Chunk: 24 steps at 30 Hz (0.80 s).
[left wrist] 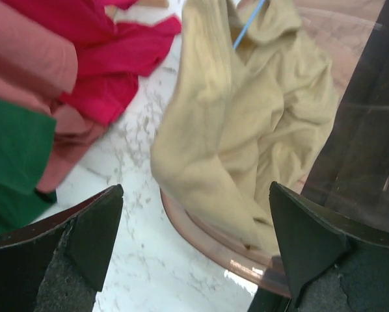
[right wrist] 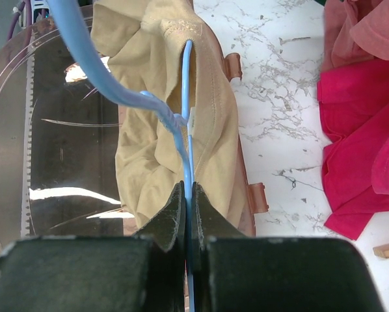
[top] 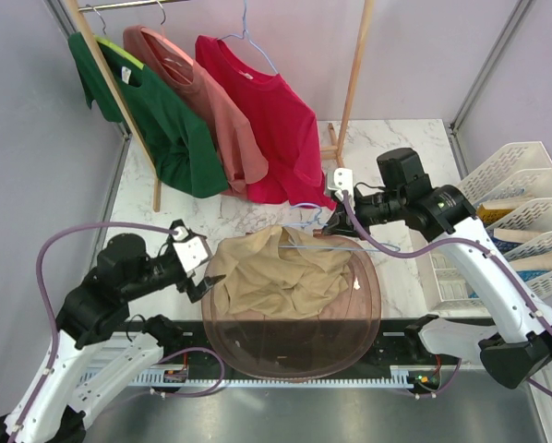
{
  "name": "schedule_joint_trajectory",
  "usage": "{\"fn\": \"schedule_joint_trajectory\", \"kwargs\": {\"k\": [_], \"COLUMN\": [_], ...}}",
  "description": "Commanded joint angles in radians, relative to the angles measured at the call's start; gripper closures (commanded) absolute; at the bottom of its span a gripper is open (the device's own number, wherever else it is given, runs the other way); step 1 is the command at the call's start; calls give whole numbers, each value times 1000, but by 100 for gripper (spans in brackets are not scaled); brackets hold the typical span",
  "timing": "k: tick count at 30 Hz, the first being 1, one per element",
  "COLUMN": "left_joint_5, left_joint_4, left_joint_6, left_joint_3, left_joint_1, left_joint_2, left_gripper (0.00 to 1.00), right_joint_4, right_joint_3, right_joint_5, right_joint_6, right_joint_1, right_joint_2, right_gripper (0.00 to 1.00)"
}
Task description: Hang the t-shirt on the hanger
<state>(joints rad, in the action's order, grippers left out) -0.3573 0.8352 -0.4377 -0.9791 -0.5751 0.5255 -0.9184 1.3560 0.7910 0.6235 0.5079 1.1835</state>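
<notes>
T-shirt point(top: 290, 272): crumpled heap in the far half of the tinted round basin point(top: 290, 360). Its left edge spills over the basin rim towards the worktop point(top: 248, 217). Not spread out, and no shoulder line is visible.

Hanger point(right wrist: 187, 84): lying across the far side of the heap, not hung on anything. In the right wrist view one wire runs up the fabric and slips under a stitched hem. Could be the collar or the bottom hem, can't tell which. The other wire sweeps off to the side, outside the cloth.

Right claw point(right wrist: 188, 190): pinched tight on the hanger wire, nothing else in it.
Left claw point(left wrist: 194, 194): wide, empty, aimed at the shirt's overhanging left edge, close but not touching.

Progress, my read: early to mid. At best one hanger end is started into an opening. Neither shoulder is seated and the hook isn't through the neck.

Left to do: regrasp the fabric with the left claw, pull it over the hanger, feed in the second end, then lift clear.

The red shirt point(top: 267, 120) on the rack behind isn't involved.
</notes>
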Motion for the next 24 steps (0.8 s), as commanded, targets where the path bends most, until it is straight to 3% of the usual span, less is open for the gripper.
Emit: {"fn": "schedule_joint_trajectory", "kwargs": {"k": [1, 5, 10, 16, 18, 19, 22, 23, 24], "left_joint_5": [110, 130, 227, 178, 220, 247, 317, 317, 317], "left_joint_4": [77, 61, -79, -105, -105, -111, -123, -123, -123], "left_joint_6": [-52, -79, -125, -95, -84, -76, -81, -82, -90], "left_joint_3": [121, 212, 313, 313, 322, 327, 284, 261, 238], "left_joint_1": [4, 4, 4, 3, 1, 1, 3, 3, 3], "left_joint_2": [-100, -150, -141, -105, -102, -95, -68, -64, -59], "left_gripper": [1, 1, 1, 1, 2, 6, 42, 67, 78], "right_joint_4": [50, 64, 85, 99, 105, 105, 105, 104, 104], "right_joint_3": [29, 31, 29, 28, 28, 26, 19, 8, 0], "right_joint_5": [65, 70, 70, 68, 74, 79, 82, 83, 83], "right_joint_6": [-28, -53, -84, -97, -103, -102, -96, -91, -75], "right_joint_1": [-3, -2, -6, -9, -11, -11, -12, -12, -12], "right_joint_2": [-9, -5, -7, 2, 5, 7, -1, -4, -18], "right_gripper": [100, 100, 100, 100, 100, 100, 100, 100, 100]}}
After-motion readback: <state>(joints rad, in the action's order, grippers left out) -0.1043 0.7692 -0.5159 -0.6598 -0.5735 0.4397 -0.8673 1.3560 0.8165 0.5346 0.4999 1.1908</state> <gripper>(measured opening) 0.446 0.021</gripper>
